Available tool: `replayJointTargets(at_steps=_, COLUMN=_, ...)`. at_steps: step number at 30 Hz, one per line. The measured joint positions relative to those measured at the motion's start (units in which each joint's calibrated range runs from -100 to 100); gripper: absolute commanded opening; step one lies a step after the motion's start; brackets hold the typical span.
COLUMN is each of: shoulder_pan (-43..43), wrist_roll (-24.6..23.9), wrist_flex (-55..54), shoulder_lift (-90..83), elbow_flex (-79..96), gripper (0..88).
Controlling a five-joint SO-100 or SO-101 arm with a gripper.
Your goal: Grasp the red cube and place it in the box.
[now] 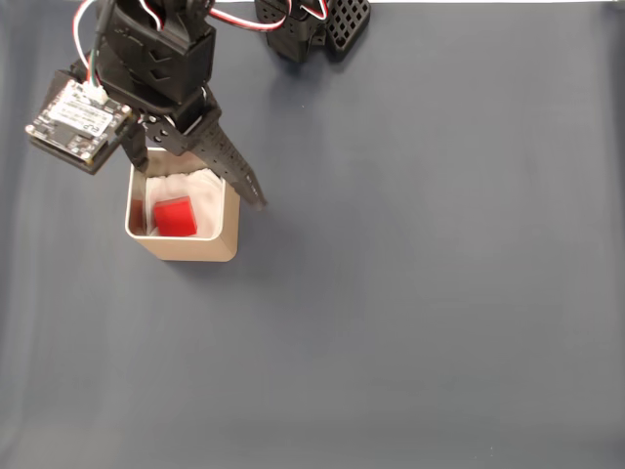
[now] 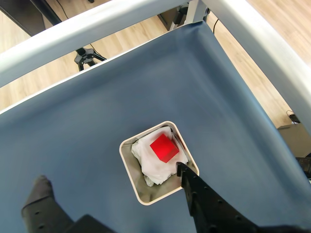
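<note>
The red cube [image 1: 176, 217] lies inside the box [image 1: 187, 254], resting on the white lining, free of the fingers. In the fixed view my gripper [image 1: 200, 186] hangs over the box's far side and stands open; one long black finger [image 1: 239, 174] reaches past the box's right rim, and the other sits at its left. From the wrist view I look down on the red cube [image 2: 164, 148] in the box [image 2: 127, 167]. The gripper [image 2: 111, 173] is spread wide there, one fingertip at the box's right edge and one far off to its left.
The box stands on a blue-grey cloth [image 1: 420, 293] with wide free room to the right and front. The arm's base [image 1: 312, 27] is at the top edge. A camera board [image 1: 76, 122] juts from the wrist. White frame rails [image 2: 252, 39] border the table.
</note>
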Motion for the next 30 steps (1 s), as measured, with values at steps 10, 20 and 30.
replayJointTargets(at_steps=10, shoulder_pan=0.00, wrist_roll=0.34, wrist_flex=0.00, shoulder_lift=0.00, elbow_flex=0.00, gripper=64.8)
replayJointTargets(at_steps=20, shoulder_pan=0.00, wrist_roll=0.34, wrist_flex=0.00, shoulder_lift=0.00, elbow_flex=0.00, gripper=63.7)
replayJointTargets(at_steps=30, shoulder_pan=-0.38, wrist_roll=-1.03, wrist_flex=-2.52, shoulder_lift=-0.89, elbow_flex=2.91, gripper=23.9)
